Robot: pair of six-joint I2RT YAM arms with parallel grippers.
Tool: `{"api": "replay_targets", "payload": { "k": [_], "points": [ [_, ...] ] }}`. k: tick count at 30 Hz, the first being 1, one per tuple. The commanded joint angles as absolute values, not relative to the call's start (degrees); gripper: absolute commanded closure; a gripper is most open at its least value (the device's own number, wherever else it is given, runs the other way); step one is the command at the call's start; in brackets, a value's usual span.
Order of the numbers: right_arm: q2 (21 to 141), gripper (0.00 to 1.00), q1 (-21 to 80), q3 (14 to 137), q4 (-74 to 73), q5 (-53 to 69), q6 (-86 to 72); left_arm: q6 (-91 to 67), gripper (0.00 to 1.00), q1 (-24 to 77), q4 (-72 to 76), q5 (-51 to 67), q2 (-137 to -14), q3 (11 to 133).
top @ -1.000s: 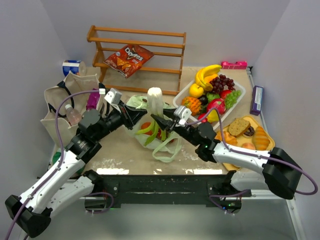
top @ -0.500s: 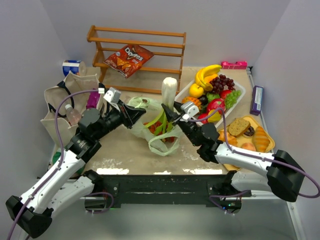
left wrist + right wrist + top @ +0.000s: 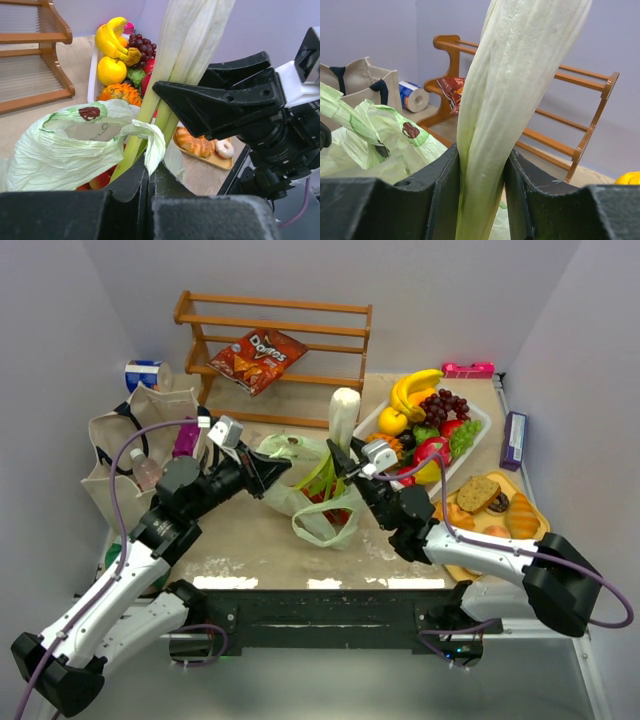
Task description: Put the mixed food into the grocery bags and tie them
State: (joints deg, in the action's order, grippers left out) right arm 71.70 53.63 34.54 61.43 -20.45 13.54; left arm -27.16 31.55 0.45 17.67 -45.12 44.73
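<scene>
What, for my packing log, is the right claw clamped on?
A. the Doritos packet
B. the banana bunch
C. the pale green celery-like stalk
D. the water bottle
C: in the right wrist view the pale green celery-like stalk stands squeezed between the two fingers of the right claw, beside the pale green plastic bag, whose edge the left claw pinches.

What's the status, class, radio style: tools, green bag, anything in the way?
Left tool shut on green bag rim. Right tool shut on pale stalk, lower end inside bag. Nothing seen blocking, over.
</scene>
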Motion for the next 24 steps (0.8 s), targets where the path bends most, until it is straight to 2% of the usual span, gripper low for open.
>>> {"api": "replay_targets", "payload": {
  "k": [1,8,13,24],
  "points": [
    [66.5,1.0,53.7,38.6,62.6,-21.6,13.2,-23.3,1.0,31.3,-2.4,14.6,-43.9,47.3],
    [60.9,1.0,53.6,38.0,55.8,-24.7,15.3,-17.8,1.0,31.1,-6.9,9.1,-42.5,49.2],
    [63.7,1.0,53.6,38.4,55.2,-24.6,16.7,-18.2,1.0,31.2,-6.4,11.1,-42.3,49.5],
    [71.1,1.0,55.3,36.6,63.1,-9.6,19.0,-25.2,1.0,30.5,-5.0,12.4,-46.7,51.9]
  ]
}}
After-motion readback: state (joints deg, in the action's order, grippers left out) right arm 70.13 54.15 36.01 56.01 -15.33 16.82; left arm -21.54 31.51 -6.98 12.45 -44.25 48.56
